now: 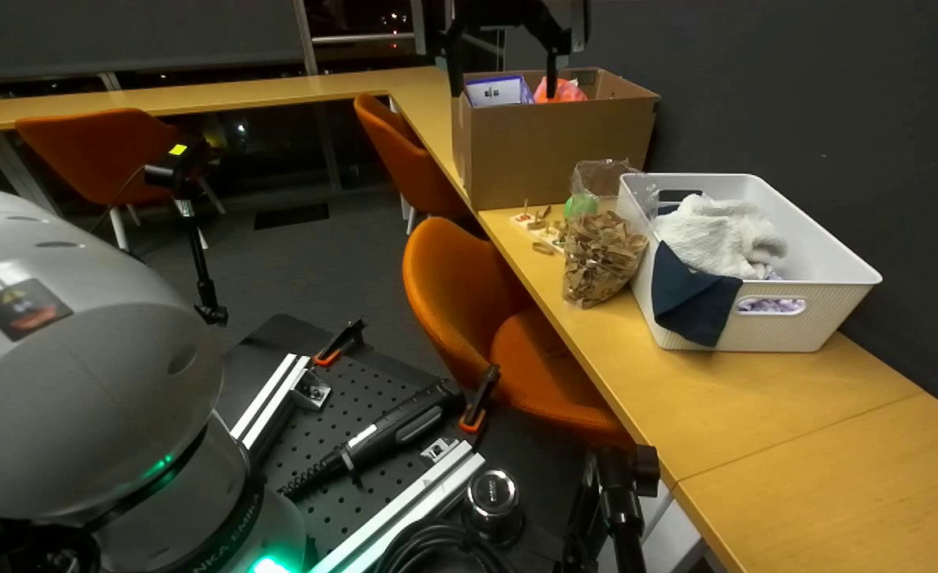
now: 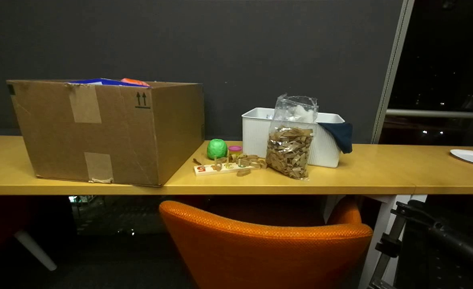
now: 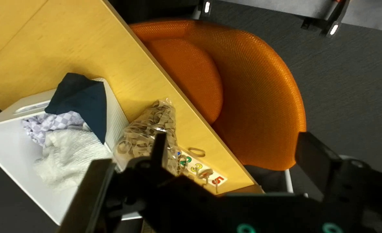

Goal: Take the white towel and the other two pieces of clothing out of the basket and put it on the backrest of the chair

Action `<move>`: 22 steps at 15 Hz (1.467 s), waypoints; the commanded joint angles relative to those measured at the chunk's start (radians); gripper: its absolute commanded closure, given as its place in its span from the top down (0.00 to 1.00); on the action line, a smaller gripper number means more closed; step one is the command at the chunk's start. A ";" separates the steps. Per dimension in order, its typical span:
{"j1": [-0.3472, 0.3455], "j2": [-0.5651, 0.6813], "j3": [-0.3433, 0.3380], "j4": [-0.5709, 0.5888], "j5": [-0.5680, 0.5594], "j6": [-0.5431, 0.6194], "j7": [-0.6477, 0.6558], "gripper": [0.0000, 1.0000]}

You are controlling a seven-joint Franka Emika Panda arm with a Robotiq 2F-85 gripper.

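Observation:
The white basket stands on the table in both exterior views and at the lower left of the wrist view. The white towel lies bunched inside it. A dark blue cloth hangs over the basket's corner. A lavender checkered cloth lies inside beside the towel, partly hidden. The orange chair is tucked at the table, its bare backrest facing out. My gripper is open and empty, above the cardboard box's side of the table.
A clear bag of brown bands stands against the basket. A numbered peg board and green ball lie near it. A large cardboard box stands farther along. A black camera stand is beside the table edge.

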 commanded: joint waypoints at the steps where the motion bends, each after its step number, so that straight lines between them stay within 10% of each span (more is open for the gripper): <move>1: -0.037 0.122 -0.058 0.078 -0.019 0.103 -0.018 1.00; 10: -0.053 0.655 -0.175 0.403 0.131 0.445 -0.071 1.00; 22: -0.282 1.303 -0.010 1.073 0.270 0.226 0.101 1.00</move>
